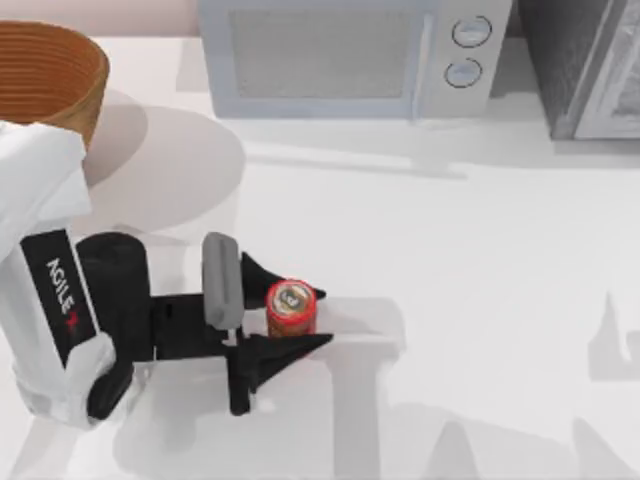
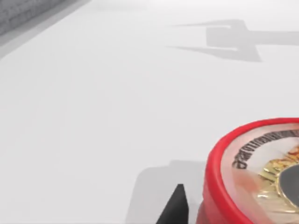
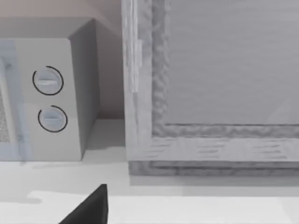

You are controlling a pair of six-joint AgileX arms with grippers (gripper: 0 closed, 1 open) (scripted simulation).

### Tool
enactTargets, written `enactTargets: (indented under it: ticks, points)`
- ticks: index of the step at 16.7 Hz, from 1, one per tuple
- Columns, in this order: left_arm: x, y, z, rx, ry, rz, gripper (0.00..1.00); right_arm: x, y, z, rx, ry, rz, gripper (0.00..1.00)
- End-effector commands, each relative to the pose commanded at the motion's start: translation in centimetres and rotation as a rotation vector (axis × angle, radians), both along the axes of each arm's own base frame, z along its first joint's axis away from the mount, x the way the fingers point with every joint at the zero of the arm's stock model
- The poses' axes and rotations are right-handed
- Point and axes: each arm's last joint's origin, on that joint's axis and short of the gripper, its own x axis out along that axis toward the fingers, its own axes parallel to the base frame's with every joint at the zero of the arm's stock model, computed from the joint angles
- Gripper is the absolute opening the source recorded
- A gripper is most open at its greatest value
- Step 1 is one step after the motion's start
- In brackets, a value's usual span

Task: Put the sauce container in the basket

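The sauce container (image 1: 290, 308) is a small red jar with a pale round top, standing on the white table left of centre. My left gripper (image 1: 318, 318) reaches in from the left and stands open, one black finger on each side of the jar. In the left wrist view the sauce container (image 2: 254, 177) is very close, with a dark fingertip (image 2: 175, 207) a narrow gap from its side. The basket (image 1: 60, 80) is a ribbed wicker tub at the far left corner, well behind my left arm. A fingertip (image 3: 91, 207) of my right gripper faces the back wall.
A white microwave (image 1: 340, 55) stands at the back centre, with a grey cabinet (image 1: 590, 65) to its right. The same microwave (image 3: 51, 98) and cabinet (image 3: 210, 84) stand ahead of the right wrist. Open tabletop lies between the jar and the basket.
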Motion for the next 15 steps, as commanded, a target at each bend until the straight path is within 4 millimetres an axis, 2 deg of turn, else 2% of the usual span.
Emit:
enactTargets:
  ticks: [9,12,15]
  points:
    - [0.3,0.1,0.2,-0.003,-0.006,0.002,0.00,0.0,0.0,0.0,0.000,0.000,0.000,1.00]
    - [2.6,0.8,2.0,-0.018,-0.039,0.018,0.00,0.0,0.0,0.0,0.000,0.000,0.000,1.00]
    - [6.3,3.0,5.3,-0.034,-0.080,0.066,0.00,0.0,0.0,0.0,0.000,0.000,0.000,1.00]
